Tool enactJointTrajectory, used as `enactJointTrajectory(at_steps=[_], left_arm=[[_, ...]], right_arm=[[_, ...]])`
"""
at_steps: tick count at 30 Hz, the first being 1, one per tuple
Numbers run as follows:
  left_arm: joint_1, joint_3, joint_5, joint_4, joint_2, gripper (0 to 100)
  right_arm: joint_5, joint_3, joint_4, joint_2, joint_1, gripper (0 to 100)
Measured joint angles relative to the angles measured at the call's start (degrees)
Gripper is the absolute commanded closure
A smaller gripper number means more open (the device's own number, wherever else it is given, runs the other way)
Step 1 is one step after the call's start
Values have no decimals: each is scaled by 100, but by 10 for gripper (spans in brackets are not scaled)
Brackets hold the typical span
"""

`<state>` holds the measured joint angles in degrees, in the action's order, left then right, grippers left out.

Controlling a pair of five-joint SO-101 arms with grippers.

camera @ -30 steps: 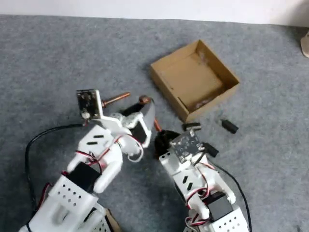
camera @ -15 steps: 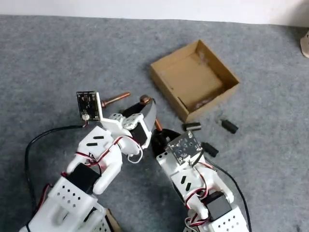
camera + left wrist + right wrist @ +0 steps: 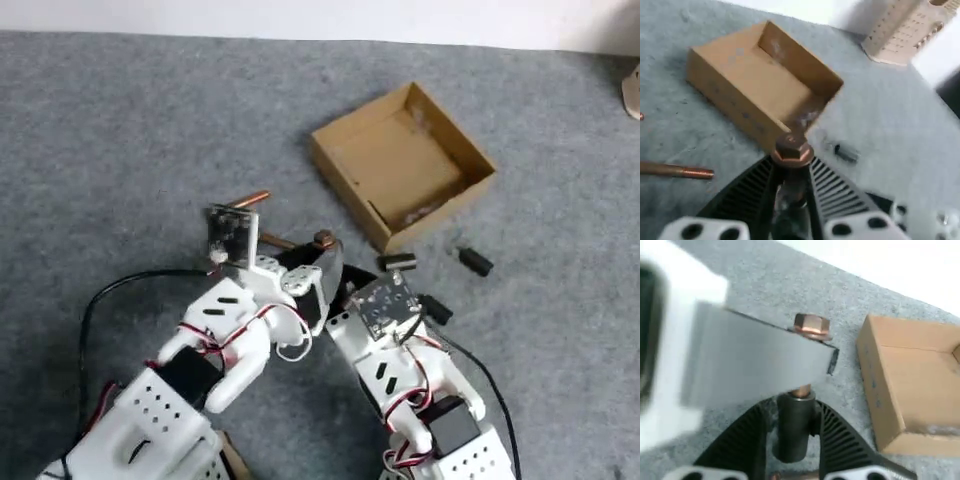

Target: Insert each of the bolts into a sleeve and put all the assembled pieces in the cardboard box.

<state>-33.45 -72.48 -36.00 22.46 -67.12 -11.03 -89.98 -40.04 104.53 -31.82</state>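
Observation:
My left gripper (image 3: 325,262) is shut on a copper bolt (image 3: 323,240), whose hex head (image 3: 792,149) stands above the fingertips. In the right wrist view the same bolt's head (image 3: 811,325) shows over the left gripper's grey finger (image 3: 760,365), and its shank meets the top of a black sleeve (image 3: 792,425). My right gripper (image 3: 792,415) is shut on that upright sleeve, directly under the left gripper (image 3: 790,165). The open cardboard box (image 3: 400,165) lies just beyond both grippers on the grey carpet.
Two loose bolts (image 3: 245,200) (image 3: 275,240) lie left of the grippers; one bolt (image 3: 677,171) shows in the left wrist view. Black sleeves (image 3: 397,262) (image 3: 476,262) (image 3: 433,308) lie in front of the box. A beige object (image 3: 632,90) sits at the far right edge.
The left arm has swung right with its bolt, bringing it over the sleeve held by the right gripper. The right arm has barely moved.

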Motion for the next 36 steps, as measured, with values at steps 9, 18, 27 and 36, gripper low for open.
enactJointTrajectory(at_steps=[9,18,27,36], left_arm=[[-123,-176,-448,70,-9,994],[-396,-554,-88,-176,-97,993],[-396,-598,-88,-176,-97,990],[-396,-686,-114,-211,-97,928]], right_arm=[[0,0,35,0,70,992],[132,-18,18,-9,378,989],[132,-18,18,-9,378,989],[132,-26,18,-9,378,989]])
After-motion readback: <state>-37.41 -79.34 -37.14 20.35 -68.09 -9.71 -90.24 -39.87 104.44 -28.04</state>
